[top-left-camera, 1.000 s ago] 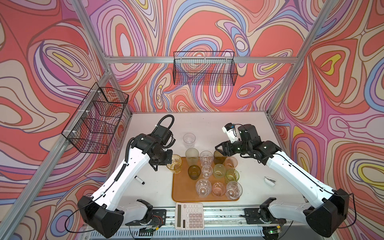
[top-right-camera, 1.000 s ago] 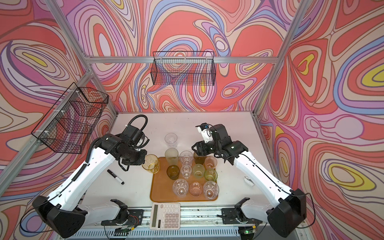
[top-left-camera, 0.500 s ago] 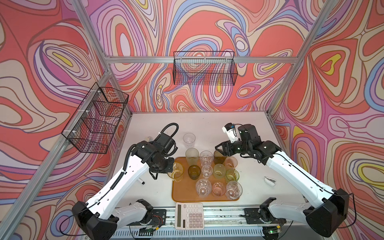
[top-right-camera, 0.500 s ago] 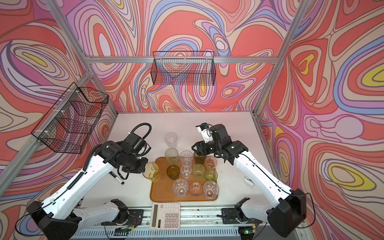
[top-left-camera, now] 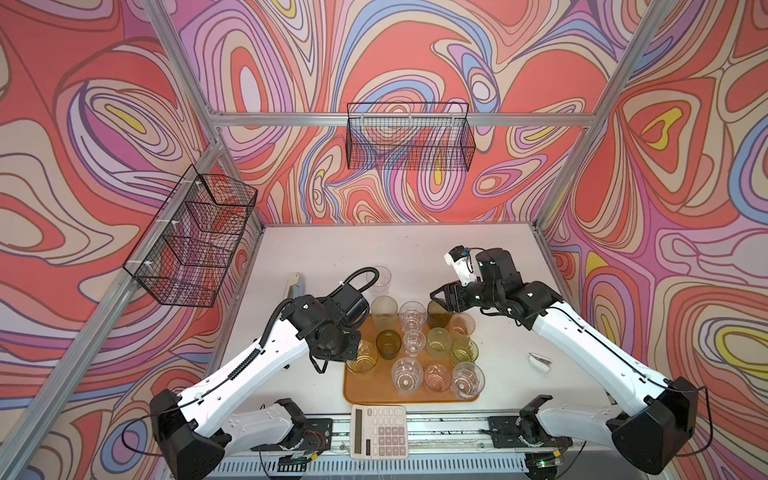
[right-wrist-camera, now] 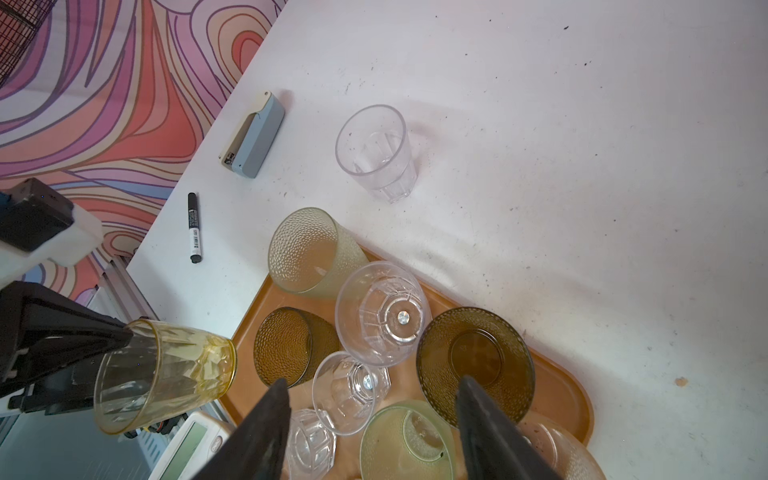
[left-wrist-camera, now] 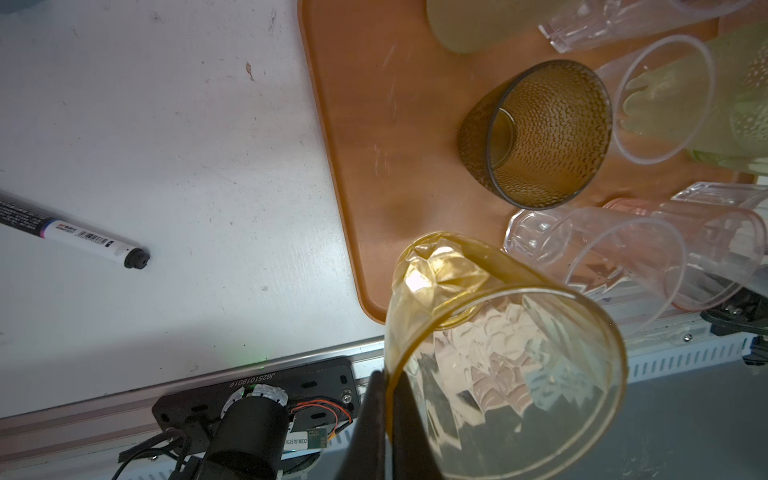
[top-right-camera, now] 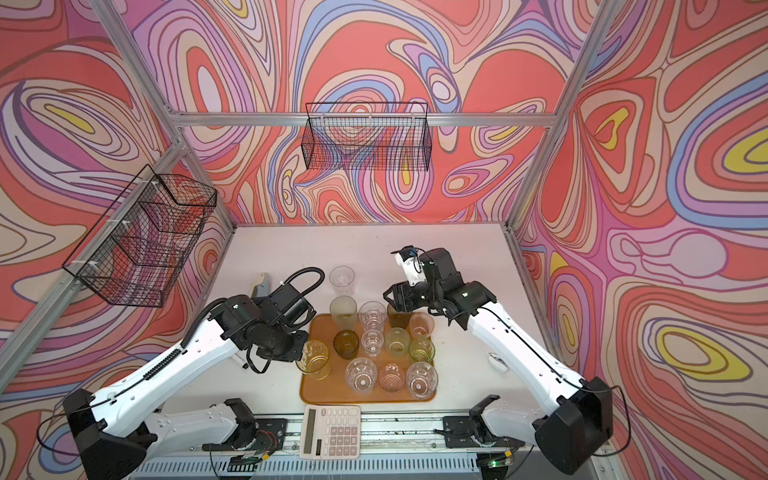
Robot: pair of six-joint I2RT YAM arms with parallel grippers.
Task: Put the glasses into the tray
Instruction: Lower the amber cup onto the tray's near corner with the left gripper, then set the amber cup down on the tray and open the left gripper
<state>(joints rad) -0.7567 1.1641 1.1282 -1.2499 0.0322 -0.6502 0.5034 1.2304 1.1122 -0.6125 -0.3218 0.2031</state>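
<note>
Left wrist: left gripper (left-wrist-camera: 384,388) pinches amber glass (left-wrist-camera: 503,365) rim

you can read "jg251018019", upside down, on the black plate (left-wrist-camera: 253,380) at the tabletop's front edge, and "jg251018032" on a sticker (left-wrist-camera: 296,443) beside it; the marker's (left-wrist-camera: 79,241) print is too small.

Amber glass (top-left-camera: 361,360) now over near corner of tray (top-left-camera: 376,394)

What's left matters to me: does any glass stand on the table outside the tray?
Yes, one clear glass stands on the white table, apart from the tray.
</note>
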